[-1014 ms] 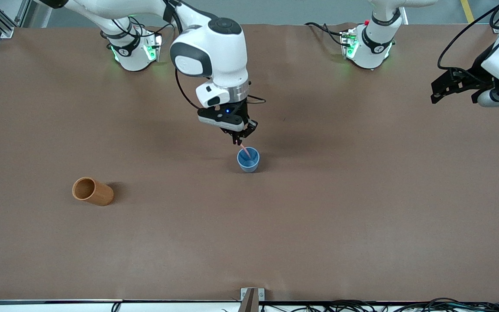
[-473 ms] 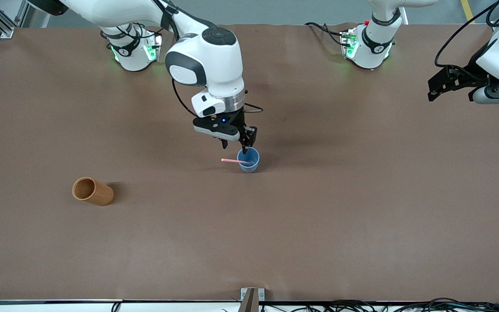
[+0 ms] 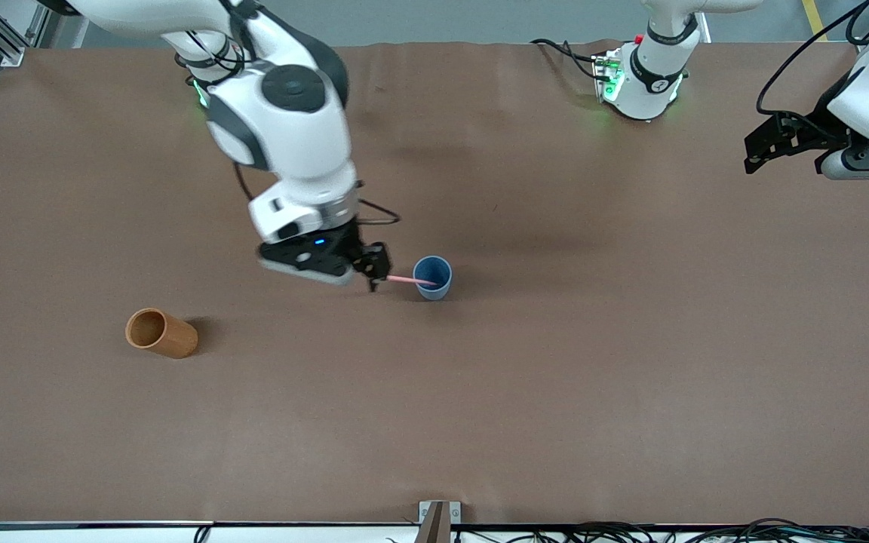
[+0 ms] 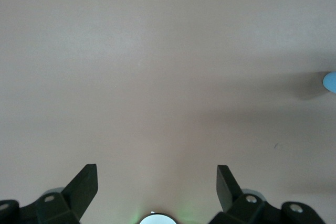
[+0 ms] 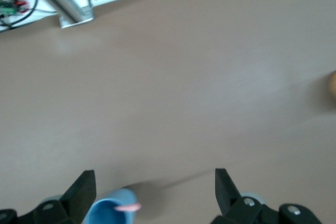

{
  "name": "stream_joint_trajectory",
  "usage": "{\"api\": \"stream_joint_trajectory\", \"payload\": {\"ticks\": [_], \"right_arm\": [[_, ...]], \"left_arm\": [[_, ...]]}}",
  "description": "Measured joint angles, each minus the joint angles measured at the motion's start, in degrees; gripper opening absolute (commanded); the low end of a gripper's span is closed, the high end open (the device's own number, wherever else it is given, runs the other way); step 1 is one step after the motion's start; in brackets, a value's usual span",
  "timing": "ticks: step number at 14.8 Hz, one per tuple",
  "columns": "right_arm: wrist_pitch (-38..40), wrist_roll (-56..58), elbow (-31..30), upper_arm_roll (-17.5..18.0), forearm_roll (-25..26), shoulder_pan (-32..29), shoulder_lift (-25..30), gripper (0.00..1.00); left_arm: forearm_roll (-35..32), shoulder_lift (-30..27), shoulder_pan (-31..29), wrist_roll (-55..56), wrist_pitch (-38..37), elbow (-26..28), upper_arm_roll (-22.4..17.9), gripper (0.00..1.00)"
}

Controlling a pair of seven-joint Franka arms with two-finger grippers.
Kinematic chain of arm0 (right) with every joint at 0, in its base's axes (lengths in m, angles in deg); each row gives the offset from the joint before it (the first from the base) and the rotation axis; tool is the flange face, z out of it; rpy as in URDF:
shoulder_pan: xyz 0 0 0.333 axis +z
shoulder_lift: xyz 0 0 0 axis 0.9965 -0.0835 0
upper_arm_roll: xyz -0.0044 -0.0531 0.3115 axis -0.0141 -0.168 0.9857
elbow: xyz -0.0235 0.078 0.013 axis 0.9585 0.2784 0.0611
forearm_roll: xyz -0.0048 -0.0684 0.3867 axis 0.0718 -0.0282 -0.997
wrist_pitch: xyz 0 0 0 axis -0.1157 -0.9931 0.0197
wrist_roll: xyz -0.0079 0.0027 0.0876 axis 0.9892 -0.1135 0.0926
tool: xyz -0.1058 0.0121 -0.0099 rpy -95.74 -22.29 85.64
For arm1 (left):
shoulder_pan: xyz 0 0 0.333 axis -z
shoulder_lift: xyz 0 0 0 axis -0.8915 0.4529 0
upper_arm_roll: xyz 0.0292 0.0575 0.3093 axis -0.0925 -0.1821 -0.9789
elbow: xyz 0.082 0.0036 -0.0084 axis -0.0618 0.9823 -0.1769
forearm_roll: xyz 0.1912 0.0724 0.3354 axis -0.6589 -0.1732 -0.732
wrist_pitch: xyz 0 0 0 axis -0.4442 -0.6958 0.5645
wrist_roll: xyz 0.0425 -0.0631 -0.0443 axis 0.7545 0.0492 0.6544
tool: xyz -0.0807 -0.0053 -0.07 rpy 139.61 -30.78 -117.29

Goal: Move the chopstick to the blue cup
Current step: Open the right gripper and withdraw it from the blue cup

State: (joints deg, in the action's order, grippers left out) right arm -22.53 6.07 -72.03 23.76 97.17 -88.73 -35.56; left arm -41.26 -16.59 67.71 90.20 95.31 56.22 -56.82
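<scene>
The blue cup (image 3: 432, 277) stands upright near the middle of the table. The light pink chopstick (image 3: 409, 281) has one end in the cup and leans over the rim toward the right arm's end of the table. My right gripper (image 3: 376, 269) is open and empty, well above the table, to the side of the chopstick's free end. In the right wrist view the cup (image 5: 107, 212) and the chopstick's tip (image 5: 127, 208) show beside my open right gripper (image 5: 154, 187). My left gripper (image 3: 765, 145) is open and empty, held up at the left arm's end; it waits (image 4: 156, 182).
An orange-brown cup (image 3: 161, 332) stands upright toward the right arm's end, nearer the front camera than the blue cup; it also shows in the right wrist view (image 5: 333, 85). The blue cup's edge shows in the left wrist view (image 4: 329, 81).
My right gripper let go of the chopstick, which dropped to lean in the blue cup. The gripper then moved away toward the right arm's end. The left arm shifted slightly.
</scene>
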Motion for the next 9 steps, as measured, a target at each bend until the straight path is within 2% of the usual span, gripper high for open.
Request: {"api": "stream_joint_trajectory", "payload": {"ticks": [2, 4, 6, 9], "right_arm": [[2.79, 11.73, 0.92, -8.21, -9.06, -0.19, 6.07, 1.00], [6.93, 22.63, 0.93, -16.15, -16.01, -0.30, 11.74, 1.00], [11.26, 32.14, 0.73, -23.36, -20.31, -0.40, 16.14, 1.00], [14.70, 42.20, -1.21, -31.70, -25.17, -0.37, 20.90, 1.00]], "left_arm": [[0.00, -0.01, 0.02, 0.00, -0.02, 0.02, 0.02, 1.00], [0.00, -0.02, 0.02, 0.00, -0.05, 0.05, 0.04, 1.00], [0.00, -0.02, -0.01, 0.00, -0.07, 0.07, 0.02, 1.00], [0.00, -0.02, -0.08, 0.00, -0.12, 0.10, -0.02, 1.00]]}}
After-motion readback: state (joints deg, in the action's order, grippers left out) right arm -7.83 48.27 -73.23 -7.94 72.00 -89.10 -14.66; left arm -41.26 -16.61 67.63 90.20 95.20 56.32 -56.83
